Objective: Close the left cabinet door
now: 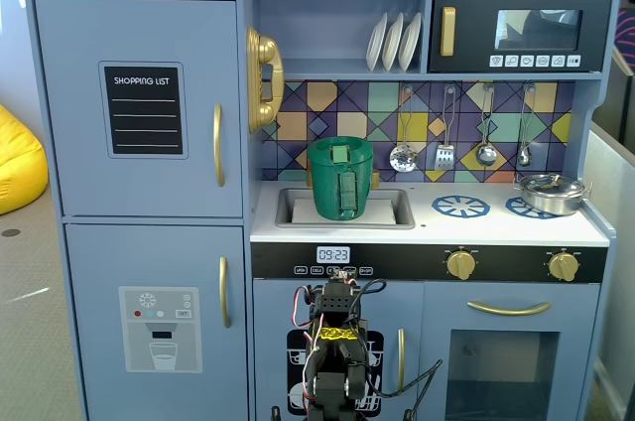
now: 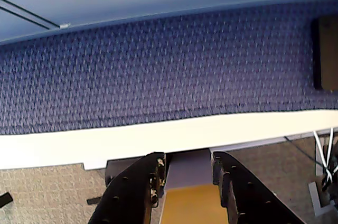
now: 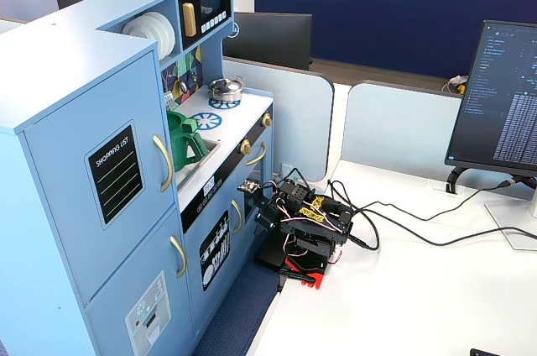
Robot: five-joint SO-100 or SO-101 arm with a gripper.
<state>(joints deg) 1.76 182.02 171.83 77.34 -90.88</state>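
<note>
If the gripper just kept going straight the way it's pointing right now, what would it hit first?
Probably the blue carpet below: in the wrist view the open gripper points down past the white table edge, with nothing else in its line. Depth is unclear.

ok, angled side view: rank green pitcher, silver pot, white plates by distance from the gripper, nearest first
Going by the arm, folded low on the table; its gripper tips are not clearly visible.
1. Green pitcher, in the sink, up and left of the arm.
2. Silver pot, on the stove, further back.
3. White plates, top shelf, highest and farthest.
</note>
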